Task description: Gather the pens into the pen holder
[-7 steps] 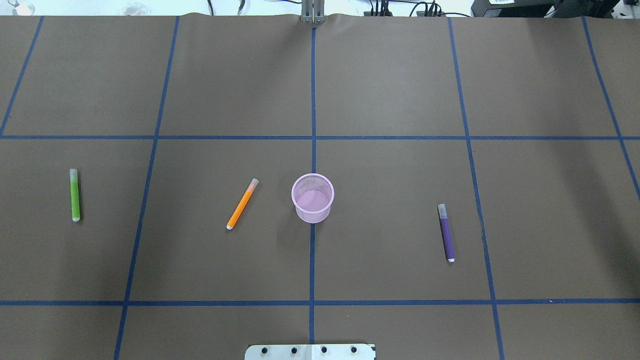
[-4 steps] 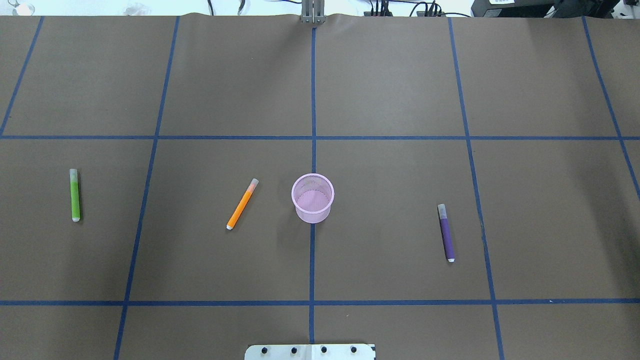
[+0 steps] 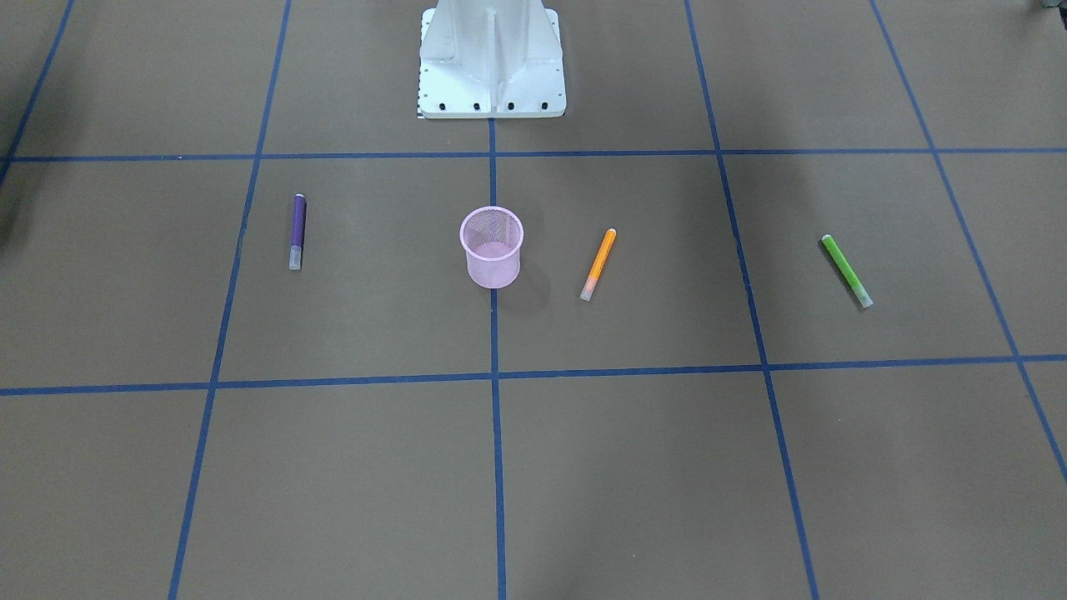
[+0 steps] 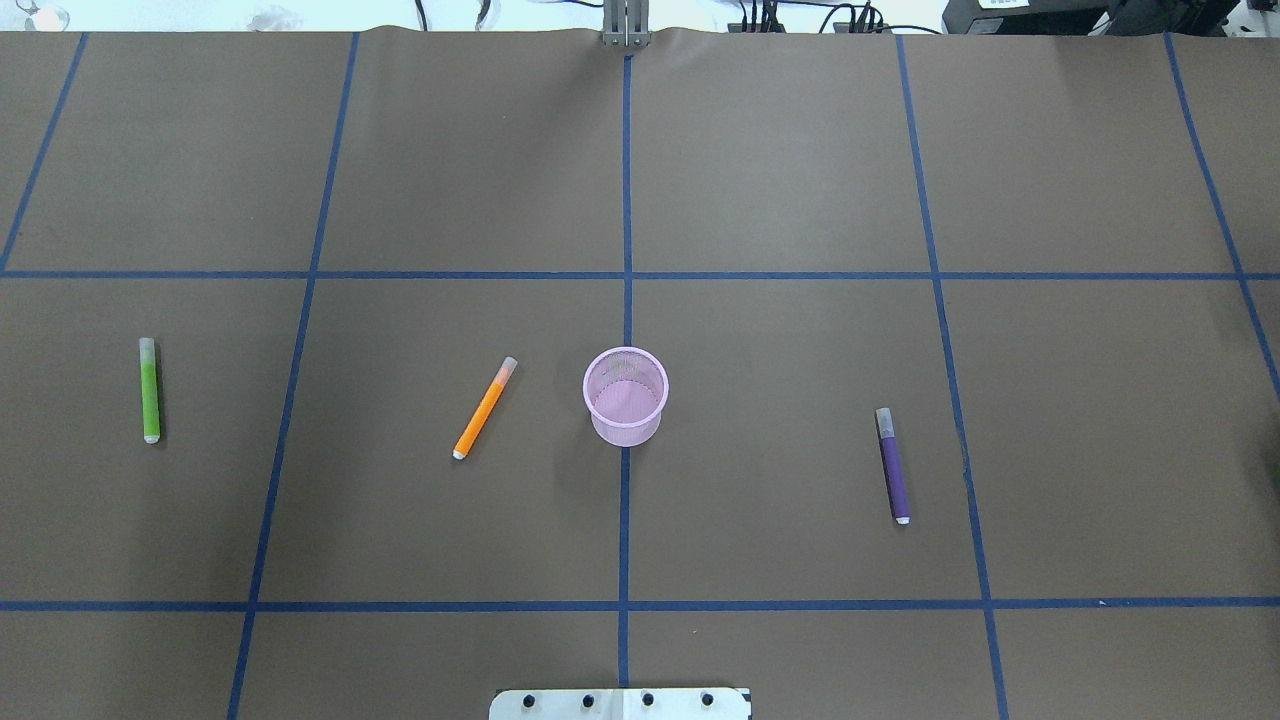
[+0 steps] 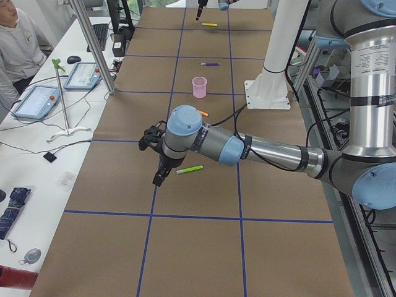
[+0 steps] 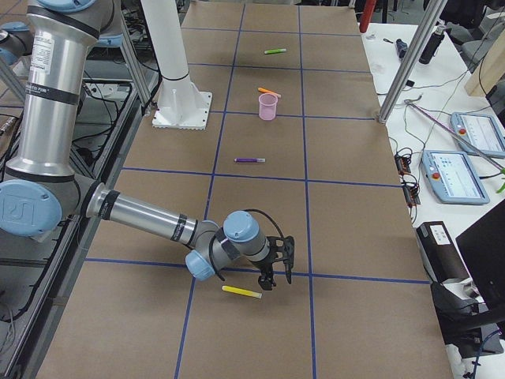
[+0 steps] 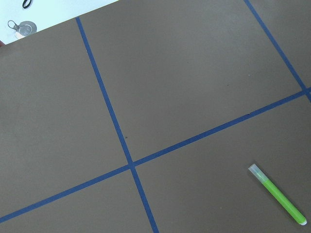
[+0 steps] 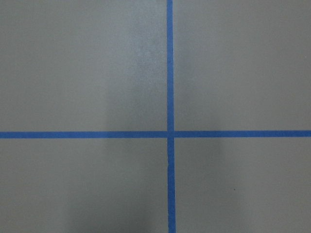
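Pink mesh pen holder [image 4: 625,432] stands mid-table near the white robot base [image 3: 491,62]. Orange pen [image 4: 484,408] and green pen [image 4: 149,390] lie to its left, purple pen [image 4: 892,465] to its right. Yellow pen [image 6: 241,291] lies beside the right gripper [image 6: 269,279]; the left gripper [image 5: 158,178] hangs near the green pen. The right gripper's jaws are wide open; how far the left gripper's jaws are open cannot be made out.

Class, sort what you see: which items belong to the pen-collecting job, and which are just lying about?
Job: green pen, orange pen, purple pen, yellow pen, pink pen holder.
Lying about: white robot base, blue tape lines, control tablets, folded umbrella.

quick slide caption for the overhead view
Empty pink pen holder in the middle, green pen and orange pen on its left, purple pen on its right.
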You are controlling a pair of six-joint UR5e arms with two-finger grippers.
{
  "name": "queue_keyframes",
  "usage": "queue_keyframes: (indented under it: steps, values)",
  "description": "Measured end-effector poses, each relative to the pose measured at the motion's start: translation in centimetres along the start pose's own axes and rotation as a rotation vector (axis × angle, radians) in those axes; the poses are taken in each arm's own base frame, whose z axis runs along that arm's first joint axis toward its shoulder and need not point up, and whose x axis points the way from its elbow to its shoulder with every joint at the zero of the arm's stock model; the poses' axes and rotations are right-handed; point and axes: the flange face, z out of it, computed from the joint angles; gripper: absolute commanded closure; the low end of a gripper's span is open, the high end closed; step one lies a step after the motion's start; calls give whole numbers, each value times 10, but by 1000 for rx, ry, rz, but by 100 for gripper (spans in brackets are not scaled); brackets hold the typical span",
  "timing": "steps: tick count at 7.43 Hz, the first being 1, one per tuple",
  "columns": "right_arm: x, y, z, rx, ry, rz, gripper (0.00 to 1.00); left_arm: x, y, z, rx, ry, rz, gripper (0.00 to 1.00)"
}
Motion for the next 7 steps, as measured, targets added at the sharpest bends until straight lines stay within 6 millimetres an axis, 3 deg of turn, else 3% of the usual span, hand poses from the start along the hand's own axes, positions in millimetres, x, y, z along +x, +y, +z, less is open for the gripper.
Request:
queue_keyframes:
  steps: [1,4,7]
  values:
    - [8,11,7,-3,3,14,14,0,0,0,1,0,1,0]
    - [25,40,11,-37,25,46,18,1,-1,-1,3,0,4,0]
    - [31,54,17,-64,44,45,29,1,-1,-1,3,0,5,0]
